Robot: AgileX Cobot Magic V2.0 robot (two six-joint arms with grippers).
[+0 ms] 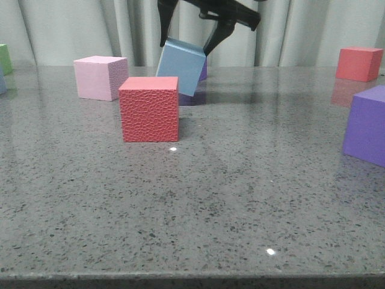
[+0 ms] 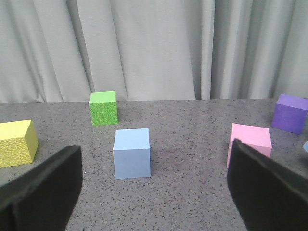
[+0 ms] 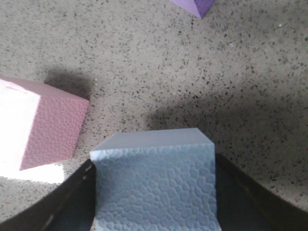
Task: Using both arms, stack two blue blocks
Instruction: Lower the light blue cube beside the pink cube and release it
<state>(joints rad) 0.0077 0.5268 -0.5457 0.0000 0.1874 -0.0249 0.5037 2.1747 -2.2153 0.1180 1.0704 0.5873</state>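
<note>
Holding one blue block [image 1: 182, 66] clear of the table [image 1: 198, 211], my right gripper [image 1: 186, 43] has its slim black fingers [image 1: 165, 24] clamped on two opposite faces, and the cube hangs tilted, one lower corner dipped, over the far middle of the table. I judge the carry done and the lowering and release next.

The second blue block [image 2: 132, 153] sits flat and alone toward the table's left side, seen whole only from the left wrist, with a green cube [image 2: 103, 108] behind it and a yellow cube [image 2: 17, 143] nearer the left edge. My left gripper [image 2: 154, 192] stands wide open, holding nothing, both pads [image 2: 43, 192] framing that block from a distance.

To do this well, I would level the held cube before setting it down, bring it squarely above the resting one, match the edges, and lower until the faces meet flat. The left gripper could steady the base if it slides. A red cube [image 1: 149, 108] and a pink cube [image 1: 100, 77] stand close by, so I would keep clear of them while lowering.

Every cube looks like matte foam with a pebbled skin, sharp-edged and equal-sided; the held block's dimpled face shows plainly at the right wrist. Such foam likely gives under the grip and may spring on release. The table is polished speckled grey stone, faintly mirroring the cubes. A purple cube [image 1: 367, 125] sits at the right edge.
</note>
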